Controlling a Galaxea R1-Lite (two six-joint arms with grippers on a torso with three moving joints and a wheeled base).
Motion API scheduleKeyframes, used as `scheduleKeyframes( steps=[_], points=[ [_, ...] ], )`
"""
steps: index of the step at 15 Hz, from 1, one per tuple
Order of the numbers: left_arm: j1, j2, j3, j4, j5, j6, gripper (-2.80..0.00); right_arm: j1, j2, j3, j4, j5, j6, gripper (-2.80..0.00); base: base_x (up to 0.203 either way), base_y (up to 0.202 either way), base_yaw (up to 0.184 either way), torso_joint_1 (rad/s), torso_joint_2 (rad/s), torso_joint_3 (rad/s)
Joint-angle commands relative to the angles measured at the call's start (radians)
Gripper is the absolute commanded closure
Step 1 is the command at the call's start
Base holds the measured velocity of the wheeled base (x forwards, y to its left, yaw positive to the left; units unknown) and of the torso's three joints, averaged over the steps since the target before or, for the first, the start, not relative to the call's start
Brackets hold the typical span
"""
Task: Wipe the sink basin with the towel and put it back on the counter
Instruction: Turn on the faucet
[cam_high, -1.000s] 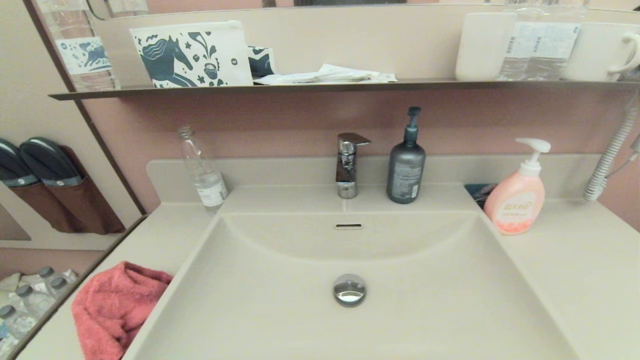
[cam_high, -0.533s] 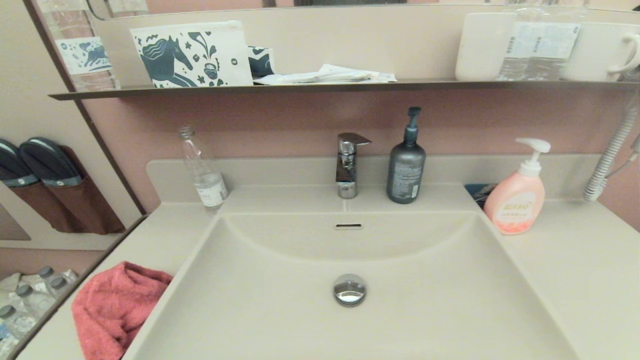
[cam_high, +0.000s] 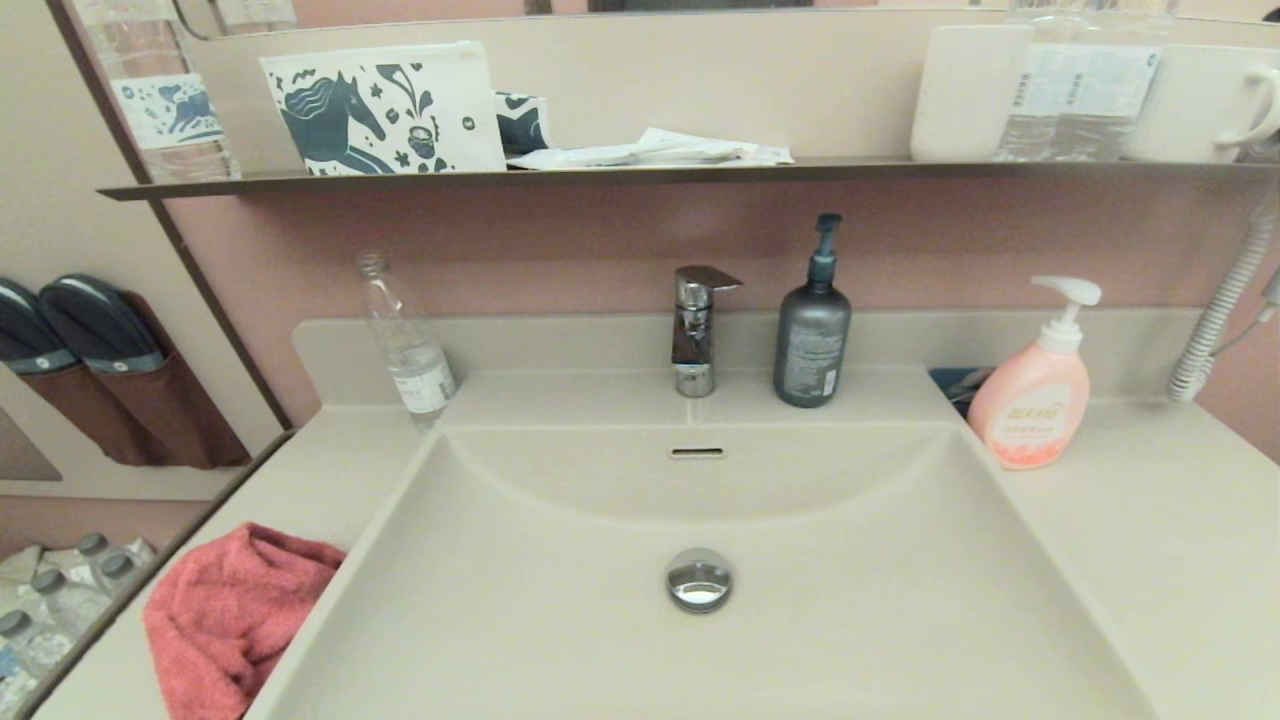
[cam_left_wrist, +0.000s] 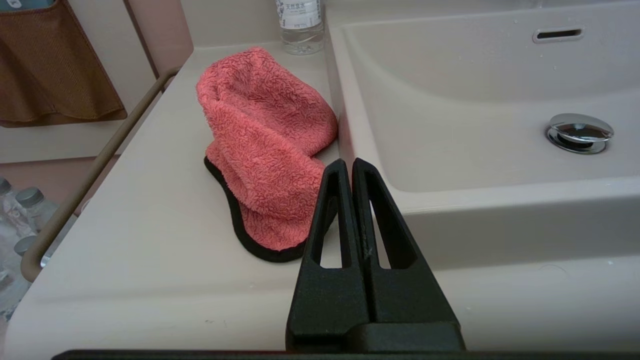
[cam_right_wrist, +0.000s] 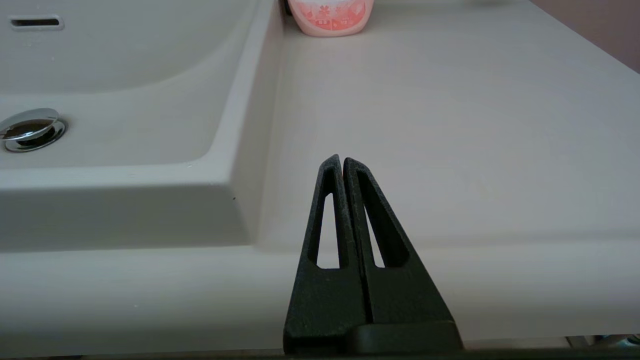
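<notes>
On the left stretch of the smooth beige-cream counter (cam_high: 300, 470), in your head view, the crumpled coral-pink terry towel (cam_high: 235, 620) lies just beside the rim of the large rectangular beige-cream sink basin (cam_high: 850, 620). The basin holds only its round chrome drain plug (cam_high: 699, 579), and neither arm shows in this view. You have no sign here that wiping has begun, though small droplets would be hard to make out from this height.

In your left wrist view, the left gripper (cam_left_wrist: 352, 163) hangs in front of the counter's near edge, its black fingers pressed together with nothing between them, pointing at the towel's black-trimmed near end.

In your right wrist view, the right gripper (cam_right_wrist: 341, 159) is likewise closed and empty, low at the counter's near edge on the basin's right side, facing the peach-pink plastic pump soap bottle (cam_right_wrist: 330, 15).

By my judgement the whole job remains: grasp, wipe, return the towel.
</notes>
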Motion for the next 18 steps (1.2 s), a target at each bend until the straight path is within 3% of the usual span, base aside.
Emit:
scheduleKeyframes(
  steps=[1, 13, 18],
  points=[
    [0.000, 0.000, 0.000, 0.000, -0.001, 0.001, 0.00, 0.000, 0.000, -0.002, 0.002, -0.001, -0.002, 0.00, 0.000, 0.000, 0.000, 0.000, 0.00, 0.000],
    [0.000, 0.000, 0.000, 0.000, 0.000, 0.001, 0.00, -0.001, 0.044, -0.104, 0.059, 0.005, -0.009, 0.00, 0.000, 0.000, 0.000, 0.000, 0.00, 0.000],
    [0.000, 0.000, 0.000, 0.000, -0.001, 0.001, 0.00, 0.003, 0.239, -0.233, 0.056, 0.026, -0.003, 0.00, 0.000, 0.000, 0.000, 0.000, 0.00, 0.000]
  ],
)
